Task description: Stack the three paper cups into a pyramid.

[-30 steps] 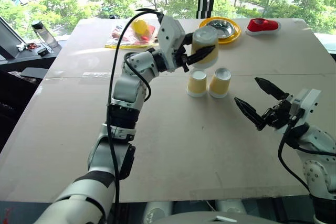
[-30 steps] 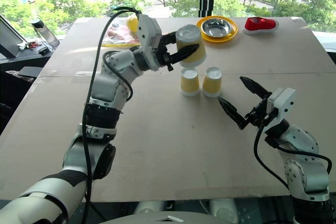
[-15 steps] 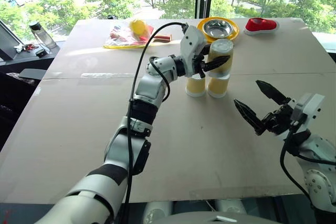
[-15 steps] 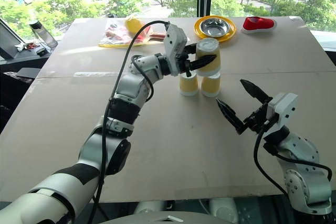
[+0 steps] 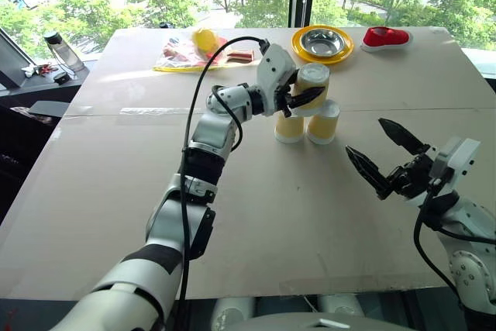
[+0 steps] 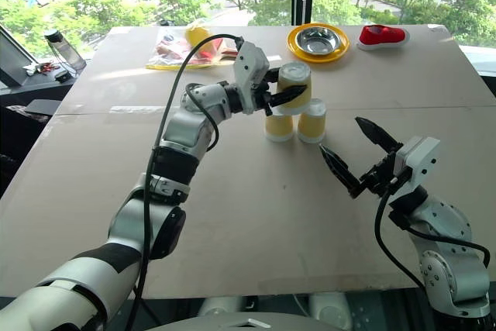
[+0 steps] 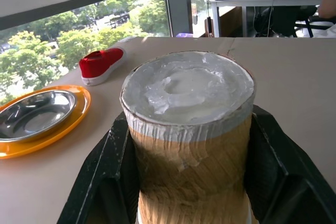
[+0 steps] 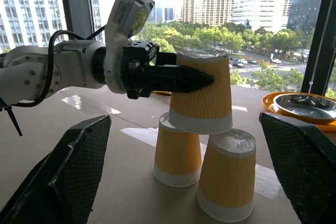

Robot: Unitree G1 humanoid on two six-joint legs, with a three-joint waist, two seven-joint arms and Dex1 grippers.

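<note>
One cup (image 8: 202, 90) sits atop two side-by-side cups (image 8: 177, 148) (image 8: 227, 179) (plate (image 5: 324, 43) behind them).

Table (image 5: 256, 207): wide, pale tan top, a seam running across it. Directly on it, near the middle: two paper cups (image 5: 291, 125), upside down, side by side, just beside each other. Far edge: yellow plate (image 5: 324, 44) carrying a steel bowl (image 5: 325, 41); red shoe (image 5: 387, 36) to its right; clear bag (image 5: 194, 50) of items to its left.
</note>
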